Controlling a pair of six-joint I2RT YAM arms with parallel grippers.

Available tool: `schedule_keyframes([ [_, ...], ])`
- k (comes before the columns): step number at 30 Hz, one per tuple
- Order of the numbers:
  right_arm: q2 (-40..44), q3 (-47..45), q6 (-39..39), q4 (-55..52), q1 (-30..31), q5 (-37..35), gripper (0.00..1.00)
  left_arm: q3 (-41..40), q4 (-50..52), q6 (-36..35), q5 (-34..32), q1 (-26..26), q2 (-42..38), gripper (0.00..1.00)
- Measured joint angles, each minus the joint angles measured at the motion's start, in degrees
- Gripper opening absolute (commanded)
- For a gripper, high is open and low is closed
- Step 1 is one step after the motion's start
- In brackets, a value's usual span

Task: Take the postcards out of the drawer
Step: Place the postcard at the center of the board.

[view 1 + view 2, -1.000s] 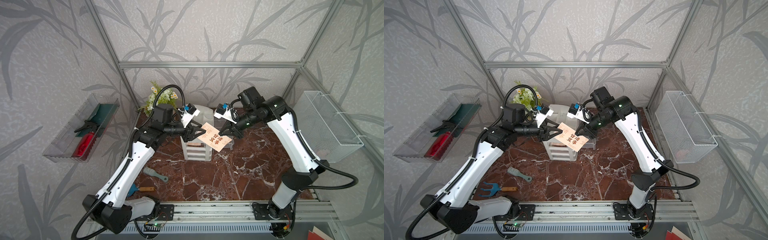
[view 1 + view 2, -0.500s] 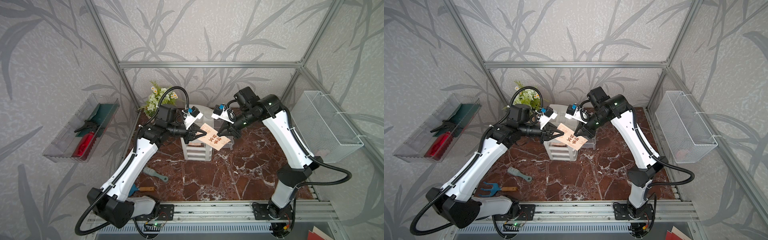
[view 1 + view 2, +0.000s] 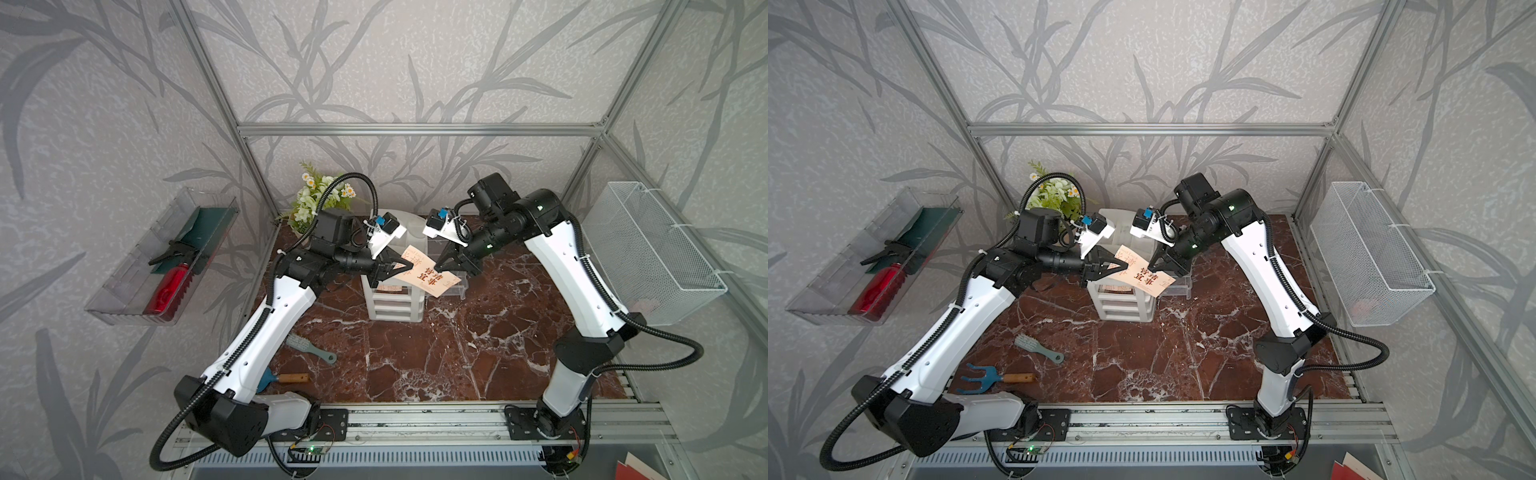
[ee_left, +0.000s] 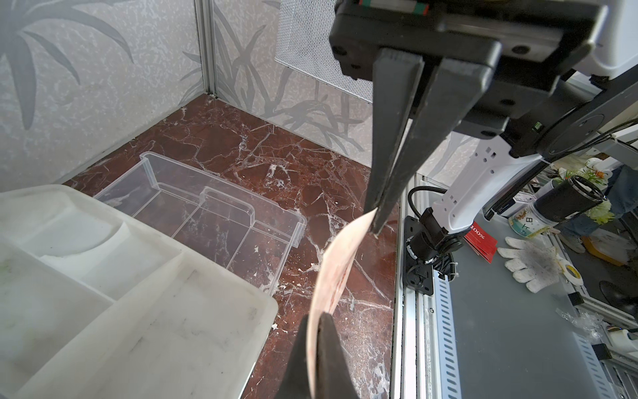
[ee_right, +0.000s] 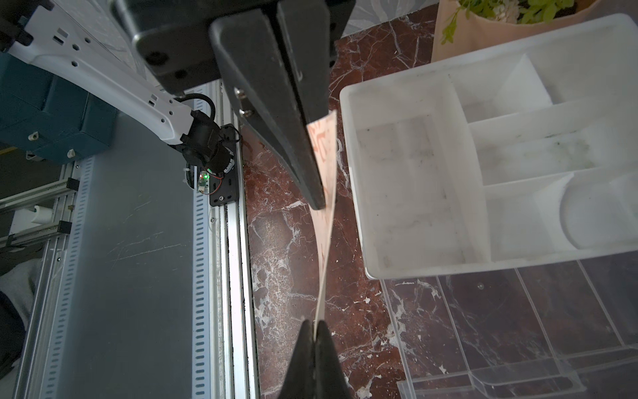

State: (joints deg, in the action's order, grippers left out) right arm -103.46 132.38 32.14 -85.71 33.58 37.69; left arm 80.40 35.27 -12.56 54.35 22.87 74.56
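1. Above the drawer unit (image 3: 392,307) near the table's (image 3: 457,353) back edge, your left gripper (image 3: 404,266) and right gripper (image 3: 438,266) both clamped one cream postcard (image 3: 428,277)
2. Opposing pulls could have torn it

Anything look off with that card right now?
Yes. The postcard is pinched by both the left gripper and the right gripper at once, in mid-air above the drawer unit, and it bows between them.

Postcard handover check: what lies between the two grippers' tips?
A bowed cream postcard spans it, left gripper and right gripper each pinching an end; both wrist views show it.
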Motion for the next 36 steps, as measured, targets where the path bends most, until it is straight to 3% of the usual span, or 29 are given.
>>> schedule_keyframes([
  [4, 0.0, 0.0, -3.9, 3.3, -1.2, -0.4, 0.32, -0.1, -1.4, 1.4, -1.2, 0.0, 0.0, 0.0],
  [12, 2.2, -3.6, -19.3, 15.2, -7.4, -2.0, 0.43, -0.5, -11.8, 14.3, -9.6, 0.1, 0.0, 0.0],
  [22, 18.8, -32.2, -40.9, 41.2, -13.5, -1.6, 0.55, -0.5, -21.2, 25.9, -15.6, 1.0, 2.3, 0.0],
  [29, 21.6, -43.6, -49.9, 56.3, -16.7, 1.4, 0.56, -0.8, -28.9, 32.4, -14.7, 1.0, 2.9, 0.0],
  [36, 20.7, -46.1, -57.1, 67.9, -16.7, 6.2, 0.54, -1.0, -36.8, 38.5, -11.8, 1.0, 4.5, 0.0],
])
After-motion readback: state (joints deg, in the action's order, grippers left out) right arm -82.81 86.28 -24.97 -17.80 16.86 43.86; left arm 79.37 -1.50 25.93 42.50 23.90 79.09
